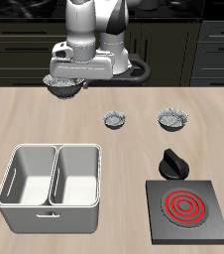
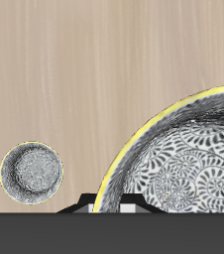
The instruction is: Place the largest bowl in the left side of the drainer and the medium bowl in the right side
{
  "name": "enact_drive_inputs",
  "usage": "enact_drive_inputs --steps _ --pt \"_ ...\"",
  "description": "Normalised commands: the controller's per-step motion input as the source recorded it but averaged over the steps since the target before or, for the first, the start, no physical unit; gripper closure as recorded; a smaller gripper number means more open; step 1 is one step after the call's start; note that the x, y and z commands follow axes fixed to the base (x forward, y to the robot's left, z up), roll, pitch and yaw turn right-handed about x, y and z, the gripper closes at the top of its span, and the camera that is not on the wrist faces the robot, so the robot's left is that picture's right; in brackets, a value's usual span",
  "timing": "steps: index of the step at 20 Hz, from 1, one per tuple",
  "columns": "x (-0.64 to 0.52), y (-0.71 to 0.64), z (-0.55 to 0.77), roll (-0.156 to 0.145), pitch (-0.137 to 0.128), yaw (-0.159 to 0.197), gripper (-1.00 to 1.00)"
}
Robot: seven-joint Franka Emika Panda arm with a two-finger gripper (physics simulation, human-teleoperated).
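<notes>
Both drainer (image 1: 51, 189) compartments sit empty at lower left. The gripper (image 1: 68, 81) grasps the largest bowl (image 1: 64, 87) at upper left; the medium bowl (image 1: 171, 120) waits.

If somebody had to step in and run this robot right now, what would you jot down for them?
Gripper: shut on the largest bowl, lifted above the table near its back edge; the wrist view shows the bowl's rim close up.
Medium bowl: on the table, farther back than the stove plate.
Tiny bowl: on the table beside it, not part of the job.
Drainer: near the front edge, both compartments empty.
Done: largest bowl picked up.
Left: put it in the drainer's left side, then the medium bowl in the right.
</notes>
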Motion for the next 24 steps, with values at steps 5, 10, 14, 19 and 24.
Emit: enact_drive_inputs --steps 5,10,14,19,24 --pt "-0.04 0.12 0.37 -0.009 -0.033 0.005 1.00" --pt "-0.02 0.13 0.44 -0.014 -0.045 0.006 1.00" --pt "-0.03 0.13 0.33 0.009 -0.035 -0.011 1.00" --pt "-0.03 0.22 0.25 0.011 -0.019 0.019 1.00" --pt "0.00 0.10 0.19 -0.004 -0.006 0.004 1.00"
